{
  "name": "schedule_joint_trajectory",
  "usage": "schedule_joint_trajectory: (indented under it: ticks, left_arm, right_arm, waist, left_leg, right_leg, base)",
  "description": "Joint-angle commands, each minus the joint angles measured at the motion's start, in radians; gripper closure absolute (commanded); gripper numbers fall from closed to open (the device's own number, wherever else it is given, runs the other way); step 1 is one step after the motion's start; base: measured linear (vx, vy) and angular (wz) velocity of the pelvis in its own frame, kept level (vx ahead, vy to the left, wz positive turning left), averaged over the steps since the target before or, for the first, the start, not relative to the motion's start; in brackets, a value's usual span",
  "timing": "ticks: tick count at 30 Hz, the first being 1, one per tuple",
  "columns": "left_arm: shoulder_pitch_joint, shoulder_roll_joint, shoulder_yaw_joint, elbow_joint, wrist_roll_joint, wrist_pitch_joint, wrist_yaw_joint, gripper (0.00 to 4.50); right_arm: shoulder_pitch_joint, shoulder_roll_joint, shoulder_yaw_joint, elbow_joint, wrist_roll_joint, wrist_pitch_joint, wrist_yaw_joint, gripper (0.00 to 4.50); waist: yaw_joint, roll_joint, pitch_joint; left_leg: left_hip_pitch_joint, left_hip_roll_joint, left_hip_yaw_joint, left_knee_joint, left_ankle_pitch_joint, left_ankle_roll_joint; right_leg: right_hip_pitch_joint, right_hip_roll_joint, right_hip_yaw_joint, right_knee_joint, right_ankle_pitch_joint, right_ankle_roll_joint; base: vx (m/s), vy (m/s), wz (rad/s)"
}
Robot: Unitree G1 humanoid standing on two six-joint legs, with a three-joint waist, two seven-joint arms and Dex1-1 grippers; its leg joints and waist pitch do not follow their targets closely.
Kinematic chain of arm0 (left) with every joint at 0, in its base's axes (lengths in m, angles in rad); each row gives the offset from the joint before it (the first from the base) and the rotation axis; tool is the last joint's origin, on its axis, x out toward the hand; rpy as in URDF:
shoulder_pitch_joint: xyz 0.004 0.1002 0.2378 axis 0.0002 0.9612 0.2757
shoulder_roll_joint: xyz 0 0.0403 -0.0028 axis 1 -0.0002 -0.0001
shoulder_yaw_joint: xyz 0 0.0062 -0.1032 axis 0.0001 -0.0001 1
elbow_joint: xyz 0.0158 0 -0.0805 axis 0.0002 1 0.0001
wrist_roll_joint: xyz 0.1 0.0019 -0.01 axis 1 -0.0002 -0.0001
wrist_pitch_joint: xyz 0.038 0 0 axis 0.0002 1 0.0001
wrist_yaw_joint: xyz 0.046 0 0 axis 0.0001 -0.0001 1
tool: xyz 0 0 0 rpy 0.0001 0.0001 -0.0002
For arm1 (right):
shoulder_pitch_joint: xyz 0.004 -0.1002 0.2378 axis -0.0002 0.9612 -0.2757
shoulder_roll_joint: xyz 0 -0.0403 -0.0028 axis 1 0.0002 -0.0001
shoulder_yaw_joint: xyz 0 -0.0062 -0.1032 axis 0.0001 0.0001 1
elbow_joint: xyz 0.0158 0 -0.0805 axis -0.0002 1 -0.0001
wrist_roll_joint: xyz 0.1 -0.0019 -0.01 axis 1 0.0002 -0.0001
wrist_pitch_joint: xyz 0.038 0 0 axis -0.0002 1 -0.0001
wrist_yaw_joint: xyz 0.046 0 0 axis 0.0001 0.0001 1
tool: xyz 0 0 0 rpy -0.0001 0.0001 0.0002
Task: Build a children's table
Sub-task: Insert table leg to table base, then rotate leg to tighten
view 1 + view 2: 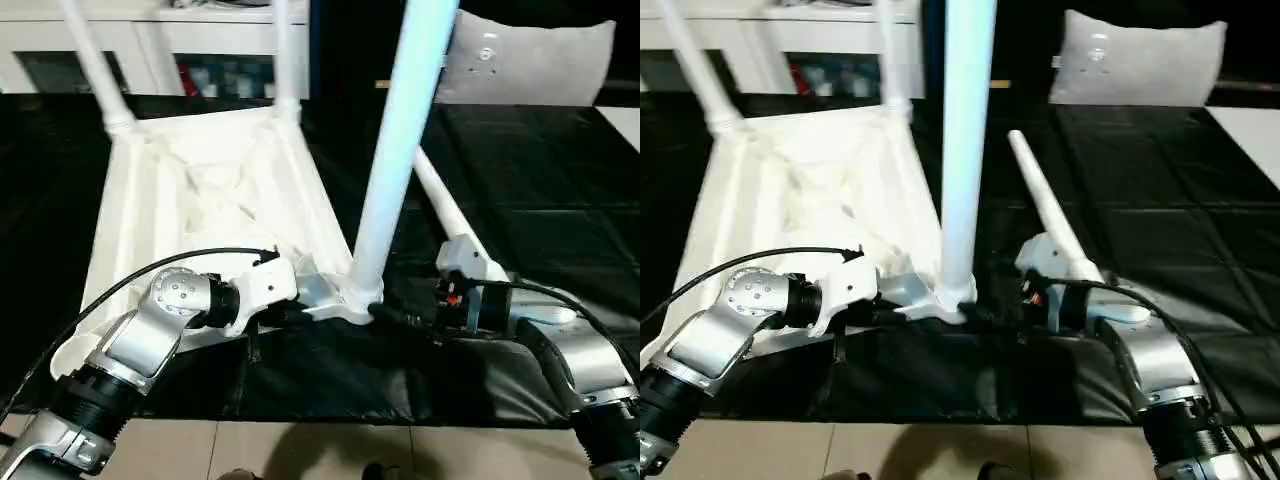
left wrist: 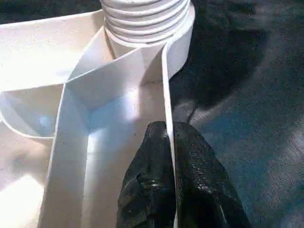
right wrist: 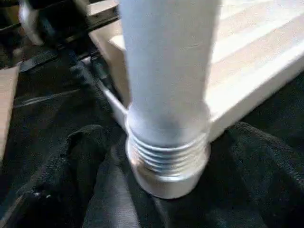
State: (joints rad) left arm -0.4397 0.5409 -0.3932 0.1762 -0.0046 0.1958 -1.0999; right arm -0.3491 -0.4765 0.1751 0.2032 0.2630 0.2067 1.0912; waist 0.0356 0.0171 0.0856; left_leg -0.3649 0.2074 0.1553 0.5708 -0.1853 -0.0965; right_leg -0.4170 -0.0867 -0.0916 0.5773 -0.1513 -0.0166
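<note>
On a black sheet spread over the floor, the children's table lies upside down, its ribbed underside facing up. Two legs stand in the far corner sockets, and a third leg rises from the near corner socket between the two arms, its threads partly showing above the socket rim in both wrist views. A fourth leg lies loose on the sheet just to the right of the standing one, slanting away from the robot.

The left gripper is closed on the thin side wall of the table top next to the near socket, one black finger on each face of the wall. The right gripper sits low on the sheet beside that socket, its jaws spread wide and holding nothing; crumpled black sheet lies around the socket base there.

Beyond the table stands a white cabinet with coloured items on its shelves, too small to read. A grey-white cushion leans at the far right. Pale floor tiles show at the near edge.
</note>
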Motion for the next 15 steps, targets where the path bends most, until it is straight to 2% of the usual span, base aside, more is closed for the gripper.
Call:
schedule_joint_trajectory:
  ticks: [1,7,13,14,15]
  left_arm:
    - [0.0,0.009,-0.061,-0.002,0.013,-0.035,-0.075,4.5]
    - [-0.001,0.009,-0.074,-0.007,0.016,-0.043,-0.095,4.5]
    - [0.0,0.01,-0.077,-0.005,0.025,-0.055,-0.112,4.5]
    - [0.001,0.01,-0.077,-0.004,0.027,-0.056,-0.113,4.5]
    - [0.001,0.011,-0.078,-0.005,0.028,-0.056,-0.114,4.5]
  right_arm:
    - [-0.042,0.001,0.016,0.043,-0.019,-0.02,0.031,0.05]
    - [-0.096,0.012,0.047,0.106,-0.038,-0.051,0.084,0.05]
    - [-0.126,0.019,0.069,0.16,-0.043,-0.075,0.131,0.65]
    - [-0.128,0.021,0.07,0.166,-0.044,-0.077,0.136,0.77]
    - [-0.13,0.023,0.071,0.169,-0.045,-0.078,0.138,0.82]
  waist:
    - [-0.003,0.001,-0.07]
    - [0.004,-0.004,-0.073]
    - [0.005,-0.006,-0.074]
    - [0.005,-0.012,-0.075]
    - [0.007,-0.01,-0.074]
  left_leg:
    - [0.002,0.015,0.014,-0.055,-0.148,0.096]
    - [0.005,0.018,0.015,-0.052,-0.128,0.097]
    - [0.003,0.016,0.016,-0.05,-0.13,0.1]
    - [0.002,0.016,0.016,-0.05,-0.131,0.101]
    - [0.002,0.016,0.016,-0.05,-0.127,0.1]
  right_leg:
    - [0.065,-0.041,0.046,-0.051,-0.199,-0.249]
    - [0.066,-0.041,0.048,-0.044,-0.167,-0.258]
    - [0.067,-0.043,0.047,-0.042,-0.174,-0.262]
    - [0.068,-0.043,0.047,-0.044,-0.18,-0.259]
    - [0.068,-0.044,0.048,-0.043,-0.187,-0.255]
  base:
    - [0.0,0.0,0.0]
    - [0.0,0.0,0.0]
    - [0.0,0.0,0.0]
    - [0.0,0.0,0.0]
    - [0.0,0.0,0.0]
